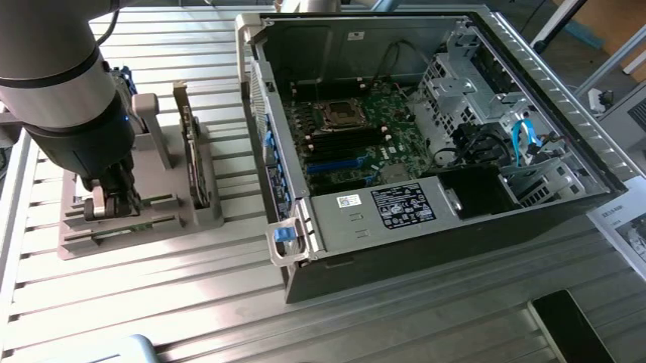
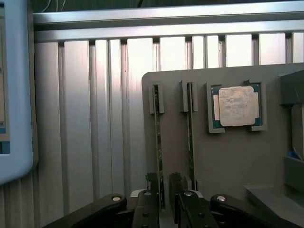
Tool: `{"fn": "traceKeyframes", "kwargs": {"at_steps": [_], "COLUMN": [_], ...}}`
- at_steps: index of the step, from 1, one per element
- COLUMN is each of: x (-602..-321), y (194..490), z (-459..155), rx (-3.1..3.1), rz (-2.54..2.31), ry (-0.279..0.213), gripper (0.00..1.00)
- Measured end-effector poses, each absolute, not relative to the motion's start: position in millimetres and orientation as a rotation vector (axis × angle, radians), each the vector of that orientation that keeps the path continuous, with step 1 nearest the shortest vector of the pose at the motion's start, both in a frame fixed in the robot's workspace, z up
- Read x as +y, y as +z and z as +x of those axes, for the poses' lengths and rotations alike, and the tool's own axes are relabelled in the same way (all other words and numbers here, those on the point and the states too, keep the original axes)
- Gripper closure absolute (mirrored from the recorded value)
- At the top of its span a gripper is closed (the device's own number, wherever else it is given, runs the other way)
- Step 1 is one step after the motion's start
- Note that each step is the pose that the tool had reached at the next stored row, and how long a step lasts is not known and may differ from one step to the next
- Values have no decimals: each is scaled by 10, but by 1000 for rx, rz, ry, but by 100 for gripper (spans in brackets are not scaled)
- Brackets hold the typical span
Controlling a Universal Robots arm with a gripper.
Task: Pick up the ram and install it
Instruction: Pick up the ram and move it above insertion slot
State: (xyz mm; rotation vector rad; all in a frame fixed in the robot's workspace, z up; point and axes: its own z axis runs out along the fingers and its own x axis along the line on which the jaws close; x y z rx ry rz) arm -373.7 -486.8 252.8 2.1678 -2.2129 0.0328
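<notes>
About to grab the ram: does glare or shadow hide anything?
Exterior view: strong glare on the table near the computer case, whose interior is dim. Wrist view: table slats reflect brightly, but the ram at the claw and the grey holder are evenly lit.

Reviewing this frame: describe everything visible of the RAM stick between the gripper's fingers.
The ram is a long, thin green board seen edge-on. It stands on its long edge in a slot of the grey holder, with its far end seated in a small raised grey guide. The gripper straddles its near end with the fingers open, and a gap shows on one side. A second stick stands parallel beside it, not touching.
</notes>
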Motion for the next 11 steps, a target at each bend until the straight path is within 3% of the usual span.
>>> {"fn": "traceKeyframes", "kwargs": {"at_steps": [11], "x": [-4868], "y": [2527], "z": [-3742], "rx": [-2204], "rz": [2179], "ry": [35], "gripper": [76]}}
